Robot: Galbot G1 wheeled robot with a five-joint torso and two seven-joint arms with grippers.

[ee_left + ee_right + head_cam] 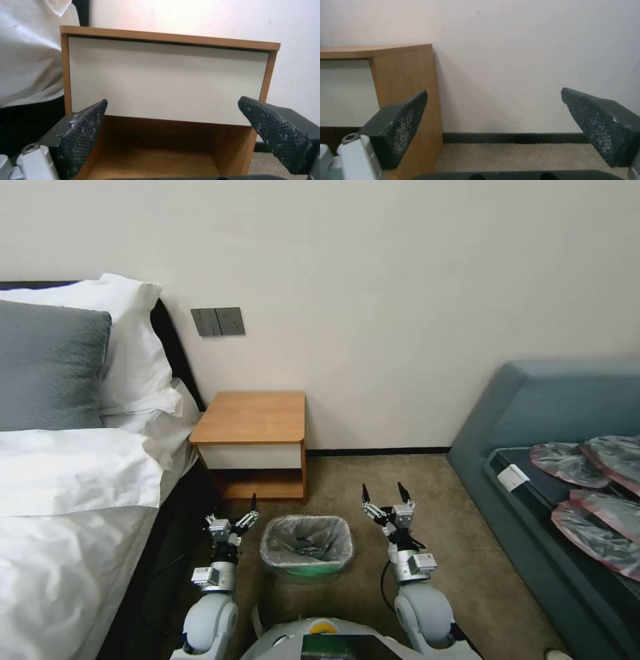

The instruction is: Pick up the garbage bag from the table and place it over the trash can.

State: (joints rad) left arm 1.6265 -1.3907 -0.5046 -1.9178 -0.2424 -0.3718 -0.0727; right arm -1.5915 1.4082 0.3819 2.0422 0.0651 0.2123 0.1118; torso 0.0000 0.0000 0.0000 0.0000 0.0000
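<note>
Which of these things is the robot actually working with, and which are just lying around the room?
Part of the job:
- garbage bag, already lining the trash can
- table
- left end effector and right end effector, both open

Just there:
- bed
- flat bags on the sofa

The left gripper (171, 107) hangs with its two black textured fingers (83, 132) spread wide, nothing between them. Straight ahead stands the table (168, 40), its white drawer front (166, 80) facing the camera above the lower wooden shelf (156, 162) (shadowed, apparently bare). White bedding (30, 50) lies beside the table.
</note>
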